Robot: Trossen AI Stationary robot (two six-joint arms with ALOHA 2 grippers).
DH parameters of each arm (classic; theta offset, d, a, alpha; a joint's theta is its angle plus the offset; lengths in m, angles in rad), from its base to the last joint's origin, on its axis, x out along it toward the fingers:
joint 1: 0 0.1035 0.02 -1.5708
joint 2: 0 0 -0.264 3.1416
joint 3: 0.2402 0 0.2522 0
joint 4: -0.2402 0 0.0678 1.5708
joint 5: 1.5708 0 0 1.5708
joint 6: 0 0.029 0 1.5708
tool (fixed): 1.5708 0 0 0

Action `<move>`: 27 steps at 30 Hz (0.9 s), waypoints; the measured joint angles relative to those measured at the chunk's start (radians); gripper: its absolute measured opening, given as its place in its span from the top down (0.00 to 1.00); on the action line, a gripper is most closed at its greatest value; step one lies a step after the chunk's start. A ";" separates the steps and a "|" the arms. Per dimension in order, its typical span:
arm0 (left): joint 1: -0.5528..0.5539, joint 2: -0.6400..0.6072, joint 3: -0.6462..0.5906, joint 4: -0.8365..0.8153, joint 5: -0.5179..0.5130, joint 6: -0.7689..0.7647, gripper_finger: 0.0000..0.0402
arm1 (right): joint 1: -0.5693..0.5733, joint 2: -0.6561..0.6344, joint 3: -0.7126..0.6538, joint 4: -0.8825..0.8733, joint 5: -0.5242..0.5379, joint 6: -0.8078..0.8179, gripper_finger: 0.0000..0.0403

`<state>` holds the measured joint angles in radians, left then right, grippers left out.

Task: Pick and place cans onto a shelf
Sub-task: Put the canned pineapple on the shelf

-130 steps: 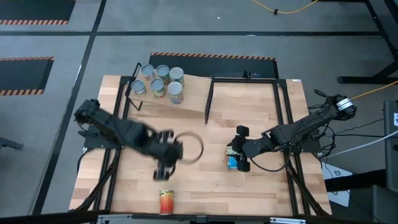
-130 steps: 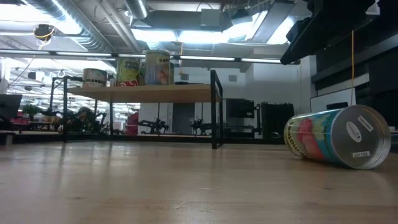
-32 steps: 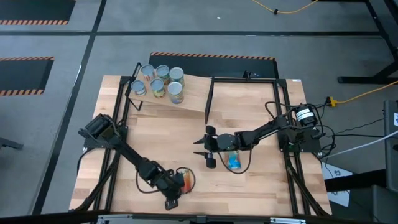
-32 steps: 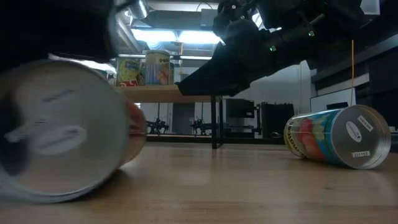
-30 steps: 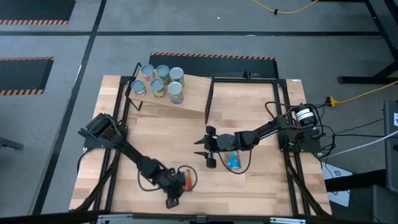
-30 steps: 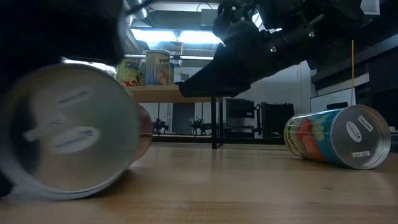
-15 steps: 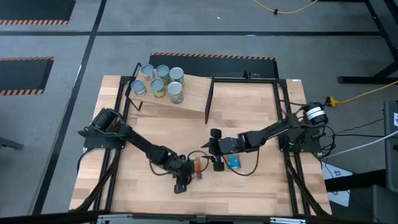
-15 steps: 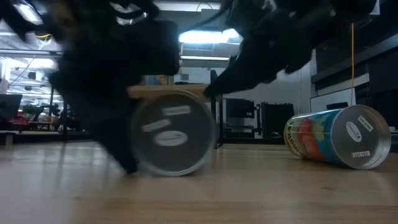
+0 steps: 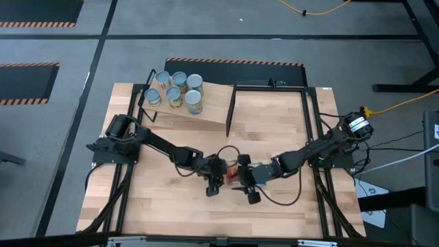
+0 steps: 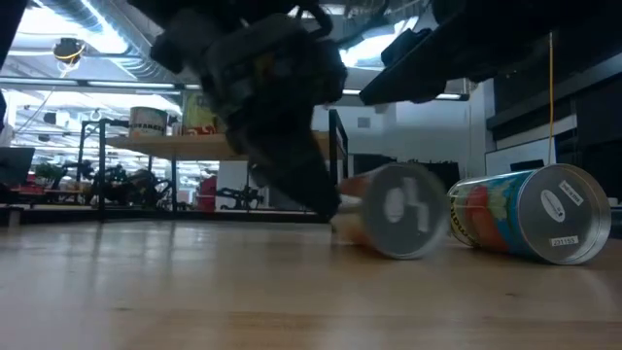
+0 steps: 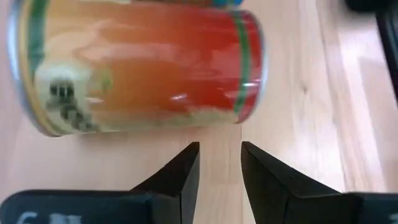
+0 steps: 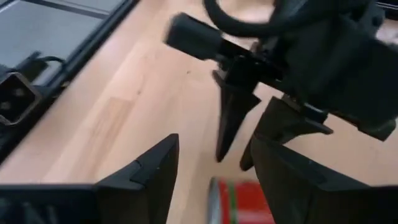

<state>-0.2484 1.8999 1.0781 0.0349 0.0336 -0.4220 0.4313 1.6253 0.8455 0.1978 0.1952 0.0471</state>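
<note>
Mid-desk (image 9: 274, 130), a red-orange can (image 11: 137, 65) is lying on its side. Just before it, the left gripper (image 11: 216, 163) is holding its jaws slightly apart, gripping nothing. Facing it, the right gripper (image 12: 211, 165) is keeping its jaws apart, empty.

Left gripper (image 9: 218, 174) and right gripper (image 9: 241, 180) meeting low at mid-table, both with fingers parted, empty

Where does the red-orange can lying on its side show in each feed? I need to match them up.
High view: the red-orange can lies mid-table, between the left pincer and the right pincer.
Low view: right of centre, silver end towards the camera.
Left wrist view: close up, just beyond that pincer's fingertips.
Right wrist view: a red sliver between its own fingers.
Shared landmark: the left pincer, beside the can in every view.
</note>
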 joint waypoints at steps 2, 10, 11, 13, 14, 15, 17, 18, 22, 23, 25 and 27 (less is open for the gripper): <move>0.007 -0.001 0.020 0.001 0.003 0.029 0.72 | 0.000 0.003 0.000 -0.012 0.030 0.004 0.49; 0.045 -0.002 0.083 0.004 0.000 0.101 0.72 | 0.006 -0.014 0.000 -0.203 0.118 0.057 0.49; 0.051 -0.002 0.087 0.005 0.000 0.103 0.72 | 0.012 -0.022 0.000 -0.230 0.119 0.065 0.49; 0.064 -0.003 0.091 0.005 0.000 0.103 0.72 | 0.023 -0.039 0.000 -0.270 0.122 0.079 0.49; 0.070 -0.003 0.092 0.004 0.000 0.102 0.72 | 0.030 -0.050 0.000 -0.287 0.125 0.079 0.49; 0.076 -0.003 0.092 0.004 0.000 0.102 0.72 | 0.034 -0.062 0.000 -0.291 0.126 0.078 0.49; 0.085 -0.003 0.092 0.004 -0.001 0.102 0.72 | 0.043 -0.084 0.000 -0.301 0.149 0.080 0.49; 0.088 -0.003 0.092 0.004 -0.001 0.102 0.72 | 0.046 -0.095 0.000 -0.316 0.174 0.081 0.49; 0.091 -0.003 0.092 0.013 -0.005 0.102 0.72 | 0.050 -0.126 0.000 -0.375 0.320 0.080 0.49; 0.090 -0.003 0.093 0.019 -0.005 0.102 0.72 | 0.046 -0.131 0.000 -0.380 0.354 0.081 0.49; 0.082 -0.003 0.093 0.033 -0.007 0.102 0.72 | 0.028 -0.138 0.000 -0.409 0.407 0.082 0.49; 0.069 -0.003 0.094 0.044 -0.007 0.104 0.72 | -0.001 -0.139 0.000 -0.414 0.428 0.082 0.49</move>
<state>-0.1797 1.8973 1.1717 0.0792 0.0265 -0.3182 0.4299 1.4864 0.8452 -0.2163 0.6233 0.1295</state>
